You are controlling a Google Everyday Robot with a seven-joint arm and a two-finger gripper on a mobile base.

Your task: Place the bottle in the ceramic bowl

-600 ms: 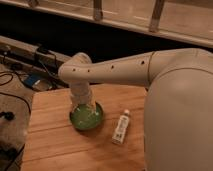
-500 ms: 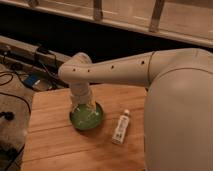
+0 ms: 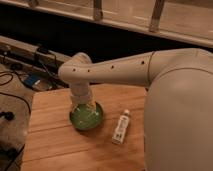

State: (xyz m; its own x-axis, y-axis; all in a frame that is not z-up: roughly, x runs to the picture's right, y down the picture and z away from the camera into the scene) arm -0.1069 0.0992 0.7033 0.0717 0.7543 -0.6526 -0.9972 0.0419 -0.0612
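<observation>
The bottle [image 3: 120,127], a slim white tube with a white cap and dark label, lies flat on the wooden table [image 3: 55,145], just right of the ceramic bowl. The ceramic bowl [image 3: 86,118] is round, shallow and glossy green, near the table's middle. My gripper [image 3: 83,107] hangs straight down over the bowl, its tips well above it. It holds nothing that I can see. The bottle is a short way to the gripper's right, apart from it.
My white arm [image 3: 120,70] crosses from the right above the table, and my large white body [image 3: 180,120] covers the table's right side. Cables and a blue object [image 3: 31,80] lie on the floor at left. A dark ledge runs behind the table.
</observation>
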